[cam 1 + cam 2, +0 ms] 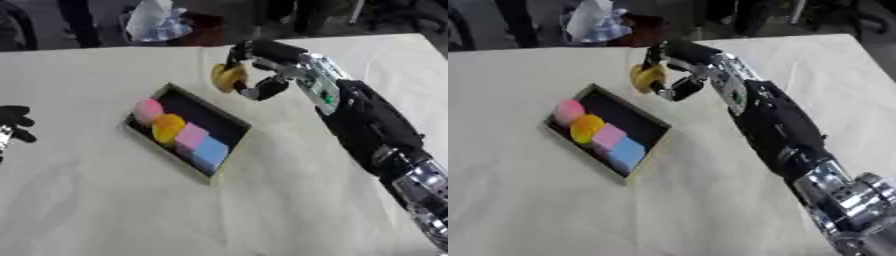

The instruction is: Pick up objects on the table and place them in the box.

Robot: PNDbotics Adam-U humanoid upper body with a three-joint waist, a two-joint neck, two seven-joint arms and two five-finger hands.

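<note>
A shallow dark box (229, 120) with a tan rim lies askew on the cream table. Inside it sit a pink piece (148, 110), an orange round piece (168, 126), a second pink block (191, 136) and a light blue block (210, 151). My right hand (259, 70) hovers above the table just beyond the box's far right corner, fingers and thumb curled round a yellow object (227, 77). My left hand (12, 122) rests at the left edge of the left eye view, fingers relaxed, holding nothing.
The cream table cloth (114, 205) spreads wide in front of the box. Beyond the table's far edge stand a crumpled clear bag (157, 22) and dark legs of furniture or people. My right forearm (372, 125) crosses the right side.
</note>
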